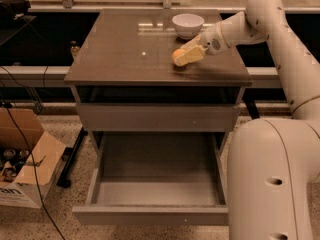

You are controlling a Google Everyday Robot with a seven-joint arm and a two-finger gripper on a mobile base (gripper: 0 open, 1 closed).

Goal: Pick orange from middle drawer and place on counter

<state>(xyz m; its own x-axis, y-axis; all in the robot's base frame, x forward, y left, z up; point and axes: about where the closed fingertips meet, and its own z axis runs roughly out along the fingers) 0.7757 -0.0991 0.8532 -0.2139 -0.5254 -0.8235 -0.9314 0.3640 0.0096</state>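
Note:
The orange [176, 54] is at the tip of my gripper [181, 57], low over the counter [125, 49], right of its middle and near the front edge. I cannot tell whether it touches the slab. The gripper reaches in from the right, and its yellowish fingers [191, 55] are open at the fruit. The middle drawer [155, 186] stands pulled open below, and its grey interior is bare.
A white bowl [188, 24] sits on the counter just behind the gripper. A closed flat front panel [157, 117] is above the open drawer. My white base [272, 179] stands at the drawer's right. A cardboard box [22, 159] and cables lie on the floor at left.

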